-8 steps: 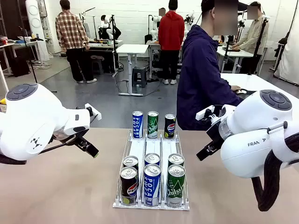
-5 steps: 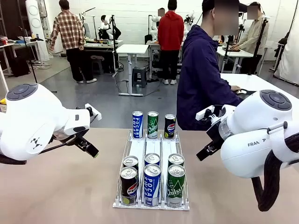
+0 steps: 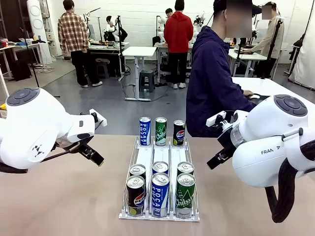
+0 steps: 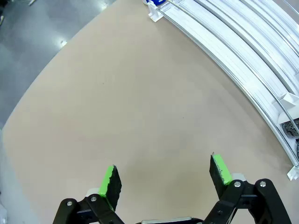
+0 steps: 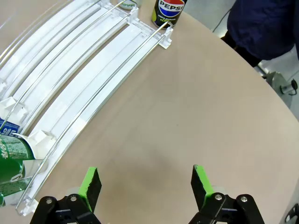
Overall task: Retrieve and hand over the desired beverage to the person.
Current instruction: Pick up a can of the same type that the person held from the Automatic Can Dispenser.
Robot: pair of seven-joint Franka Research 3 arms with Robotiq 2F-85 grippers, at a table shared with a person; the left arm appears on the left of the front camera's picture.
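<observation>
Left end effector (image 4: 163, 173), right end effector (image 5: 145, 183): both spread, empty, unmoved.
Cans (image 3: 160, 189) unchanged in rack (image 3: 146, 158) on tabletop (image 3: 64, 196), between the arms; person (image 3: 209, 83) at far edge; retrieval judged not yet begun.

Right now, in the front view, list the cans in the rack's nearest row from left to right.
Pepsi can → Pocari can → green Chilsung can.
</observation>
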